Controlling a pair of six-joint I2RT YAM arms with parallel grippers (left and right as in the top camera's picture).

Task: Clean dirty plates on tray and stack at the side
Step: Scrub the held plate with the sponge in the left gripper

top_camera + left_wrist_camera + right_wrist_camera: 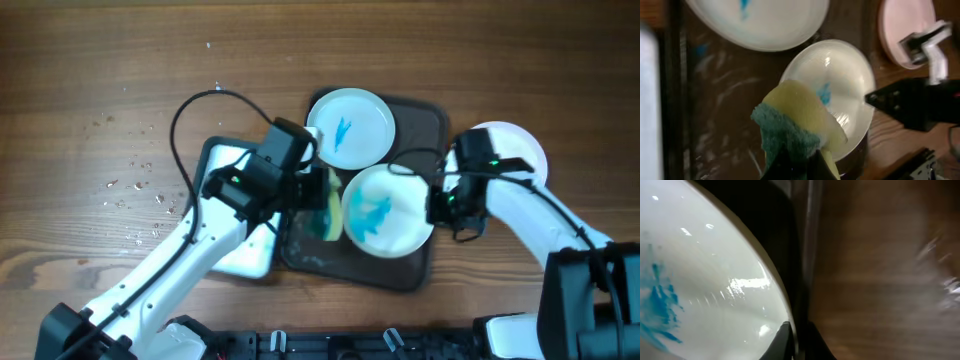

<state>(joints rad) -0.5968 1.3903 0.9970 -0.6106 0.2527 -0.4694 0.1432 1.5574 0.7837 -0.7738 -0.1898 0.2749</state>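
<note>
Overhead first: the dark tray (318,258) sits on the wooden worktop (100,80) carrying two blue-streaked plates, the far plate (350,128) at its far end and the near plate (388,212) at its near end. The third plate (515,140), plain white, lies on the worktop off the tray's right side. The left pincer (318,195) clamps a sponge (330,205) over the tray's left half, right beside the near plate. The right pincer (440,205) bites that plate's right rim. A white tray (248,255) lies just off the tray's left edge, under the left arm.

Left wrist: the sponge (795,125), yellow with a teal face, is held in the air, clear of the near plate (845,80).

Right wrist: the right pincer (795,342) is closed, a finger on either side of the near plate's (705,280) rim, at the tray's (801,240) right edge.
</note>
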